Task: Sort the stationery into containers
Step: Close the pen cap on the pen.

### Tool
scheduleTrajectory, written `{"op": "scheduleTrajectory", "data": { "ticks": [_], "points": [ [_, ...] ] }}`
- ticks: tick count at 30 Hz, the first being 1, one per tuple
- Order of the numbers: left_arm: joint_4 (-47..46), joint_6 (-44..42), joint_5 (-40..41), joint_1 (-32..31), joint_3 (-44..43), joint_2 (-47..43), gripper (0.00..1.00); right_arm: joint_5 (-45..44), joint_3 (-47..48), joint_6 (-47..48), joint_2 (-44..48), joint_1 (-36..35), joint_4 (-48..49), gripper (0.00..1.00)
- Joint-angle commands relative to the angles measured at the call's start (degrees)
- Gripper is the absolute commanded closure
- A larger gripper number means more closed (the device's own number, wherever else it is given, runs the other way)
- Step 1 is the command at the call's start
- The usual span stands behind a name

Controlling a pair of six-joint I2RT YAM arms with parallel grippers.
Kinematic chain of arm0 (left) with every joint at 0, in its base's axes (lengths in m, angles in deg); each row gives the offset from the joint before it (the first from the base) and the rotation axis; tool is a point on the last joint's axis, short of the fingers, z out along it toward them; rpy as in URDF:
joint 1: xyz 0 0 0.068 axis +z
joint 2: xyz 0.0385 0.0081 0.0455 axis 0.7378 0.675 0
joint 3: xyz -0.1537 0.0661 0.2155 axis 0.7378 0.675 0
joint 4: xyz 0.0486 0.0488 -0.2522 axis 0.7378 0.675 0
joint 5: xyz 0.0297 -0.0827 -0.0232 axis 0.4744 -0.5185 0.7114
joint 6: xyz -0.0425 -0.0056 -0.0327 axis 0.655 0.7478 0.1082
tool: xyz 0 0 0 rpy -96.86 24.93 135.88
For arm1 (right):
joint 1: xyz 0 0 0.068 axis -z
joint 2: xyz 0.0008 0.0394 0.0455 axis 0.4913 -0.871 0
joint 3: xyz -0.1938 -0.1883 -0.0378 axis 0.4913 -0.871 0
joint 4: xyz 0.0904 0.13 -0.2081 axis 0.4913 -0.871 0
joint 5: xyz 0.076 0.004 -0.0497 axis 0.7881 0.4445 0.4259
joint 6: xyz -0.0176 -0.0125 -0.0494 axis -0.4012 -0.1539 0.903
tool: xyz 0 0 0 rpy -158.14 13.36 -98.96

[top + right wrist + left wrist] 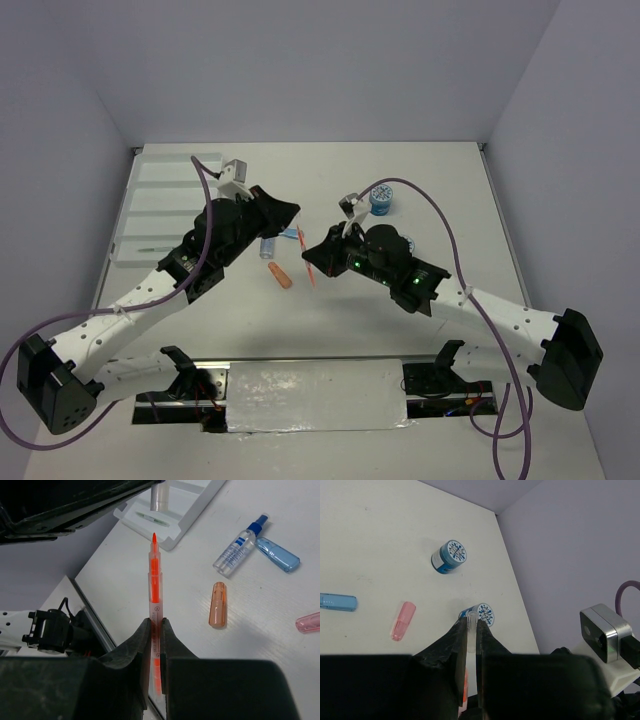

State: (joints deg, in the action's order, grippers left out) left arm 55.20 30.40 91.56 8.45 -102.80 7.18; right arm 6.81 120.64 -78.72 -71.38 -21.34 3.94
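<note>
Right tool (155, 625), nearest the lens, pinches an uncapped orange pen (155, 575) above the counter (250, 645), where an orange highlighter (218, 605) lies near a clear spray bottle (239, 547). Left tool (472, 623) is pressed together on a small clear tube (471, 637). At far left, the white tray (160, 205) holds a thin green pen (152, 519).

The left arm (120, 320) and right arm (500, 315) have white tubes and chunky black joints. A purple cable (452, 245) loops over each. The left tool (471, 622) and right tool (155, 625) are black. Tiny green lights (352, 265) glow on the right arm.
</note>
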Motion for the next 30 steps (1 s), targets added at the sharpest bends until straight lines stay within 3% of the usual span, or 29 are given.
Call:
{"op": "scheduleTrajectory", "data": {
  "ticks": [1, 30],
  "points": [
    [-3.97, -0.91, -1.62, -0.20, 0.10, -0.10, 1.00, -1.53, 3.33, 1.11, 0.93, -0.65, 0.66, 1.00],
    [-3.62, -2.49, -2.33, -0.20, 0.98, -0.10, 1.00, -4.52, 5.89, 1.90, -0.04, -0.57, -1.64, 1.00]
  ]
}}
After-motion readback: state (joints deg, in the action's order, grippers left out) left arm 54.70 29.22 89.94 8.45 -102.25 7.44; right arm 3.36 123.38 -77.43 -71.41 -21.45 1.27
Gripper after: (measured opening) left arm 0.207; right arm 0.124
